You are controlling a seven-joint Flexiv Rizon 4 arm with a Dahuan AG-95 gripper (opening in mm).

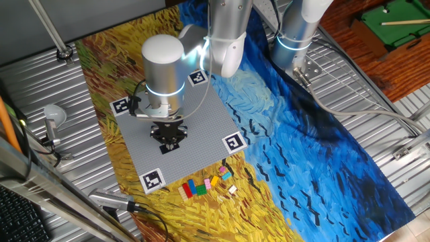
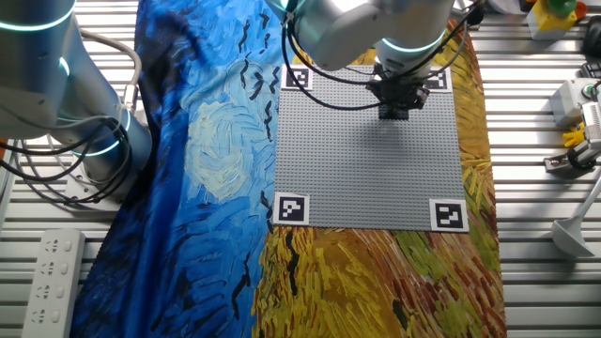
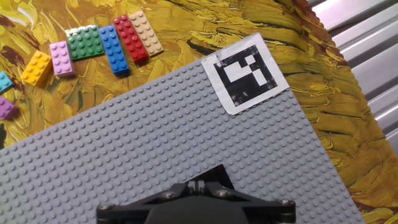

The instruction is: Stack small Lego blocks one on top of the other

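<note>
Several small Lego blocks lie in a row on the painted cloth beyond the baseplate's corner: tan (image 3: 146,32), red (image 3: 130,38), blue (image 3: 114,50), green (image 3: 85,42), pink (image 3: 61,58) and yellow (image 3: 36,67). From one fixed view the same blocks (image 1: 200,188) sit near the front edge. My gripper (image 3: 196,186) hangs low over the grey baseplate (image 3: 155,143), well away from the blocks. Its fingertips are pressed together and nothing shows between them. The gripper (image 1: 169,139) is over the plate's middle, and in the other fixed view the gripper (image 2: 394,105) is near the far edge.
Black-and-white square markers (image 3: 245,73) mark the baseplate's corners. A second arm's base (image 2: 56,94) stands on the blue side of the cloth. A power strip (image 2: 52,272) and cables lie on the slatted metal table, and tools (image 1: 52,124) lie at its left.
</note>
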